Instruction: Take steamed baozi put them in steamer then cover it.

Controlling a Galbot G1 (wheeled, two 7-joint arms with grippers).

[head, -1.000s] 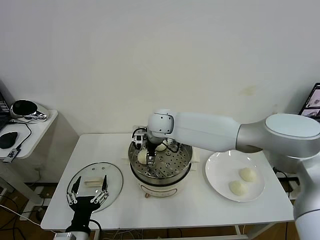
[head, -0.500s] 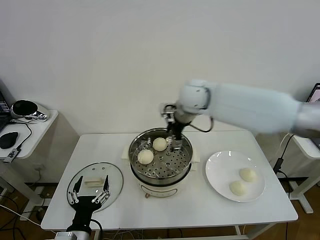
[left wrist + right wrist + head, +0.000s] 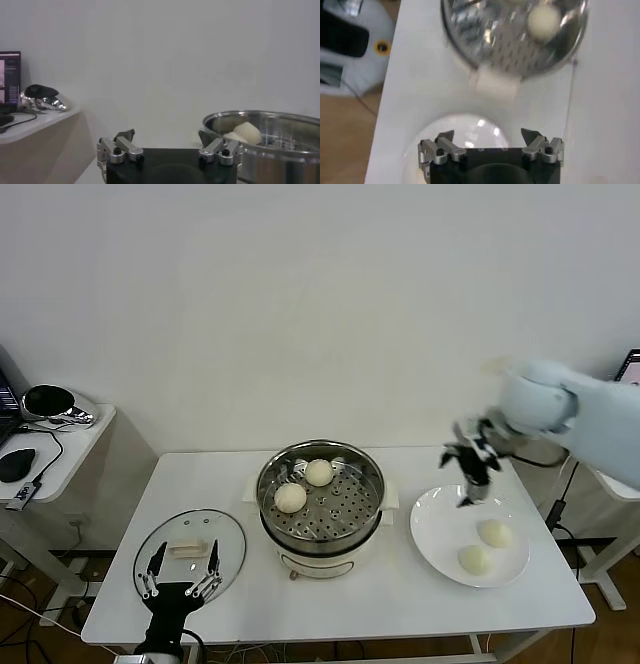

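Currently, two baozi [image 3: 290, 497] [image 3: 319, 472] are seen lying on the perforated tray inside the steamer [image 3: 320, 502], which stands near the middle of the white table [image 3: 400, 604]. One of them sits toward the robot's left side of the tray, the other just behind it toward the far rim; they lie close together, and whether they touch cannot be told. Two more baozi [image 3: 495, 533] [image 3: 474, 559] are left on the white plate [image 3: 430, 534] on the robot's right of the steamer, near each other but apart.

The right gripper [image 3: 472, 474] is held in the air over the far edge of the plate, with its jaws spread wide and nothing between them. In the right wrist view the empty right gripper [image 3: 490, 140] is shown above the plate [image 3: 465, 130], with the steamer [image 3: 515, 35] and one baozi [image 3: 544, 21] beyond it.

The left gripper [image 3: 180, 574] is held in the air at the near left edge of the table, jaws spread and empty, just in front of the glass lid [image 3: 190, 549], which lies flat on the table to the left of the steamer. In the left wrist view its open fingers [image 3: 120, 148] are seen with the steamer [image 3: 265, 135] and a baozi [image 3: 247, 132] off to one side. The steamer is uncovered.
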